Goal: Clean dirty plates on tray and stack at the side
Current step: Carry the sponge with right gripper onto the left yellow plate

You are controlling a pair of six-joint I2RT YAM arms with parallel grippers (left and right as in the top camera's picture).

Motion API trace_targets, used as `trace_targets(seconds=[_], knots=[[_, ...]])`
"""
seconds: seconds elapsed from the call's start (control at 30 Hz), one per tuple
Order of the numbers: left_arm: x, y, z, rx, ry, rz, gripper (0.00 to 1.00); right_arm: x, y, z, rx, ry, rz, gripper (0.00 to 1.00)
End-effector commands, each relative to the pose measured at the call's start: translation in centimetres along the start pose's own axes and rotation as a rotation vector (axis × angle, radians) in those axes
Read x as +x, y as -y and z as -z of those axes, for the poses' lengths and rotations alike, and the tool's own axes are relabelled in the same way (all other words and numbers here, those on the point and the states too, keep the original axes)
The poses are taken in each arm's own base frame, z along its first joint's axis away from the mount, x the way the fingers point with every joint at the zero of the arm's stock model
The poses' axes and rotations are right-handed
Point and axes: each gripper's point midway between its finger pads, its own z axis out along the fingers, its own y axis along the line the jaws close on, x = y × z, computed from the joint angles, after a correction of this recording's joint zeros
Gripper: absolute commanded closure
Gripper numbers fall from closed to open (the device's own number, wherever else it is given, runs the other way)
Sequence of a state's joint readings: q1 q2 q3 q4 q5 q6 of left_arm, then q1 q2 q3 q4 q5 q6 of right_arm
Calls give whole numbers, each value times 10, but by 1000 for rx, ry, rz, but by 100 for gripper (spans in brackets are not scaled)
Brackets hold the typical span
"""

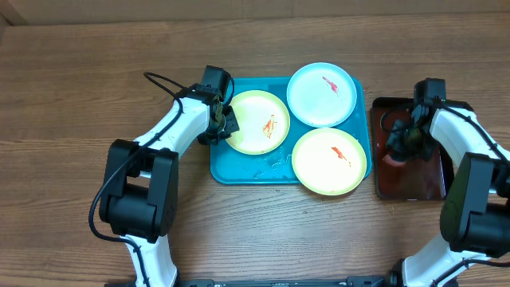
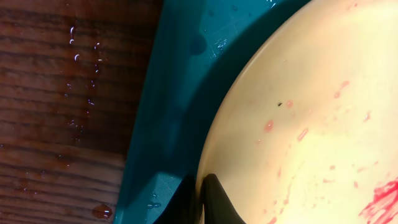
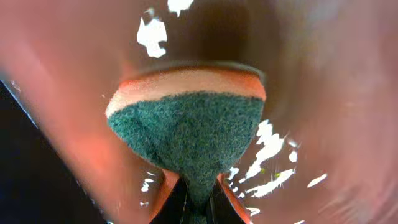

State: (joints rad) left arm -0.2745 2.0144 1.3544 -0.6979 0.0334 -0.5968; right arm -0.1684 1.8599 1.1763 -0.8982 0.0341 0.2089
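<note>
From overhead, the teal tray sits mid-worktop and carries all three plates. They are the left yellow plate, the blue-white plate at the far right corner and the right yellow plate at the near right. Each shows red-orange smears, so I judge none is cleaned, and nothing is stacked at the side yet. My left tool meets the left yellow plate's outer rim, and my right tool hangs over the brown-red tray just beside the teal one. In the left wrist view, my left tool is pressed together on that plate's rim, a finger either side. I take this as a grip to steady or lift the plate for scrubbing. Droplets bead on the worktop nearby. In the right wrist view, my right tool pinches the sponge, its green scouring face towards the camera and its orange foam beyond. It sits low against the wet brown-red tray, probably to pick up water before wiping.
</note>
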Motion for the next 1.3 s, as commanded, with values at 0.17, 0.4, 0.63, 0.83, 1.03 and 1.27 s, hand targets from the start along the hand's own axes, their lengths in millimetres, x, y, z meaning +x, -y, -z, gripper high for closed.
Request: trace_targets(seconds=[0.17, 0.4, 0.63, 0.83, 1.03, 1.27], knots=[[13, -10, -20, -44, -53, -17, 96, -31, -11, 60, -21, 33, 4, 96], [15, -5, -20, -12, -68, -69, 96, -37, -53, 99, -248, 31, 120, 96], [18, 2, -19, 33, -86, -91, 96, -16, -141, 126, -596, 32, 346, 96], [18, 2, -19, 32, -86, -91, 96, 1, -208, 131, -601, 75, 371, 96], [18, 2, -19, 31, -87, -70, 96, 18, -255, 120, -482, 154, 291, 96], [16, 4, -19, 57, -92, -59, 96, 49, -295, 73, -416, 97, 263, 96]])
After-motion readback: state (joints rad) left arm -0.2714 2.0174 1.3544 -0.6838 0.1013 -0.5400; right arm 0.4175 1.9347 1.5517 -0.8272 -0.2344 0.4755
